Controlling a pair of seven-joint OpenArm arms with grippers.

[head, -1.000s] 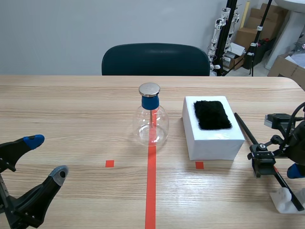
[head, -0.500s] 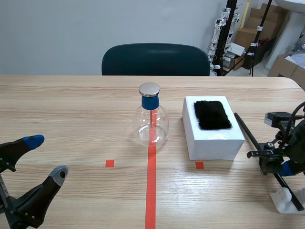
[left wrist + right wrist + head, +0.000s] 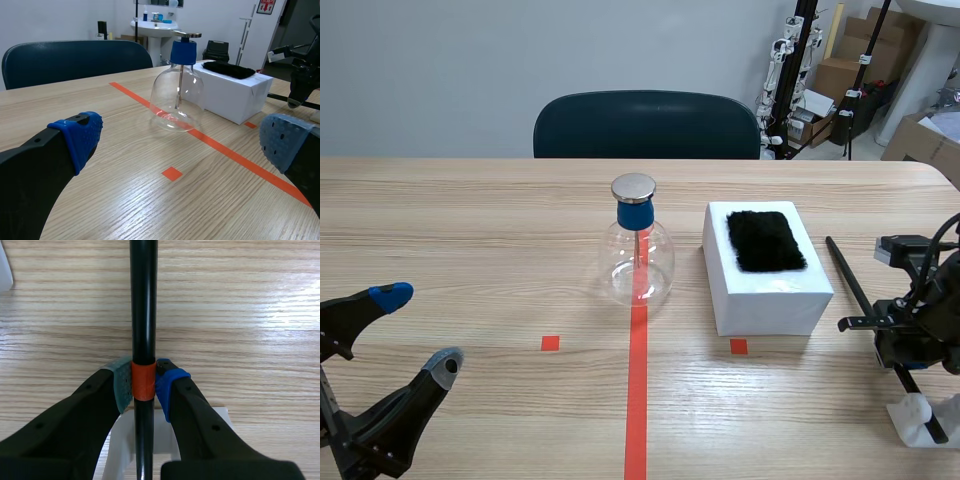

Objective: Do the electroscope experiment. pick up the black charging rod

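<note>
Since the earlier frame, right gripper (image 3: 908,345) has closed on the slim black charging rod (image 3: 853,281), pads clamped at its orange tape band (image 3: 143,381). Grasp appears made. The rod's near end lies on the small white stand (image 3: 918,420), so lifting remains. Left gripper (image 3: 418,330) idle, fingers apart.

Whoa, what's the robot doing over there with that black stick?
The right tool is shut on the black rod, pinching it at its orange band. The rod's near end is at a small white stand, so it isn't carried off yet. The left tool hangs open, holding nothing. The glass flask and the white box with a black furry pad stand mid-table, untouched.
</note>
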